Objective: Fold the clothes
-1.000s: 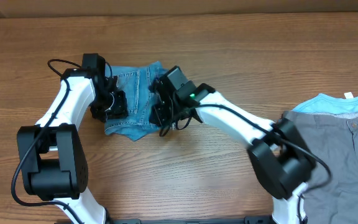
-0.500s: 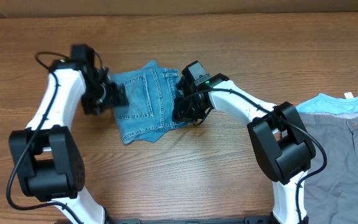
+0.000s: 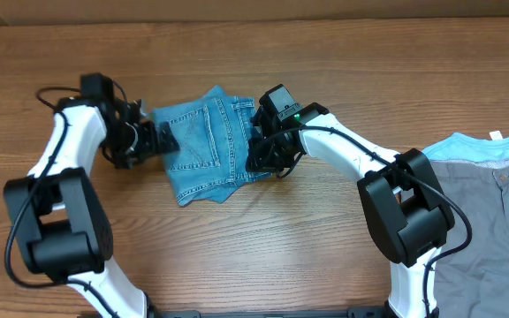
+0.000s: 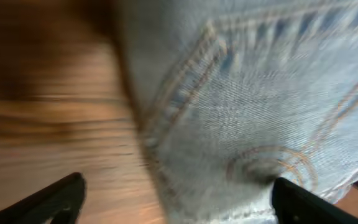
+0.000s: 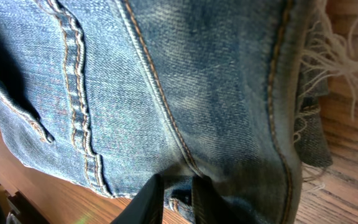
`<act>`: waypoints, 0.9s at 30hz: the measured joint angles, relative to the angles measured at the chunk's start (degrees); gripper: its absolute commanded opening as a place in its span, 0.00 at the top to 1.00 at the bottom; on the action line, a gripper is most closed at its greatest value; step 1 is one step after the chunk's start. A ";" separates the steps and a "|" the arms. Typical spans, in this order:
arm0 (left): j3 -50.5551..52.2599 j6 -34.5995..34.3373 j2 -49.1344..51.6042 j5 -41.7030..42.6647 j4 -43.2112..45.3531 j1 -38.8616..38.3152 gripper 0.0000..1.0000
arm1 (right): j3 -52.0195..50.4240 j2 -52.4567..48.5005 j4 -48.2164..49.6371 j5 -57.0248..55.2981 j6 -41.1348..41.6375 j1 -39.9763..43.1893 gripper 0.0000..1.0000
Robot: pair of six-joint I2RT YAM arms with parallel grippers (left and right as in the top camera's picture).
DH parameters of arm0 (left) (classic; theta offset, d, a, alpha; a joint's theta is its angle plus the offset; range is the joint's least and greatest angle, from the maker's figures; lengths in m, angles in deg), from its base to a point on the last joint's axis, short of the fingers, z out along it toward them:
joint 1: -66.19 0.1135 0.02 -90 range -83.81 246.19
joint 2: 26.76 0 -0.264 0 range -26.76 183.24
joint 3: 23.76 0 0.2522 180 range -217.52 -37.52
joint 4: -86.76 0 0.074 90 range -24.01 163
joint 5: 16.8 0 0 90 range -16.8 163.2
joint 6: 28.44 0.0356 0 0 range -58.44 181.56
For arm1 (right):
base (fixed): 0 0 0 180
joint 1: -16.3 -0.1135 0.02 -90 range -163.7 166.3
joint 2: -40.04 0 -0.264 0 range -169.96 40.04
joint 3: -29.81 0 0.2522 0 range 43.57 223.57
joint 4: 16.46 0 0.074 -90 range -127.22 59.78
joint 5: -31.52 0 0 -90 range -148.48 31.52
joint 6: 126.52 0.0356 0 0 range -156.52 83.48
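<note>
1. A wooden table (image 3: pixel 263 256) with brown, streaked grain fills nearly the whole overhead view.
2. A grey garment (image 3: pixel 484 221) with a waistband and a button lies flat at the table's right edge and runs out of the picture to the right and at the bottom.
3. A light-blue garment (image 3: pixel 467 146) with a small white tag lies at the same edge of the table, on the far side of the grey one and partly covered by it.
4. A pale beige strip (image 3: pixel 237 9) runs along the table's far edge.
</note>
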 measured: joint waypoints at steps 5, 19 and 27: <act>1.49 2.69 1.90 3.80 0.70 -1.29 0.50 | 0.00 0.00 -0.46 -0.17 -0.04 0.02 0.80; 0.42 3.56 1.97 4.61 0.98 -2.10 0.96 | -0.02 3.15 -5.14 -1.33 -0.92 0.11 0.75; -15.21 4.07 2.12 0.98 -10.23 5.86 0.27 | 0.02 16.04 3.43 -1.84 -2.47 0.11 0.76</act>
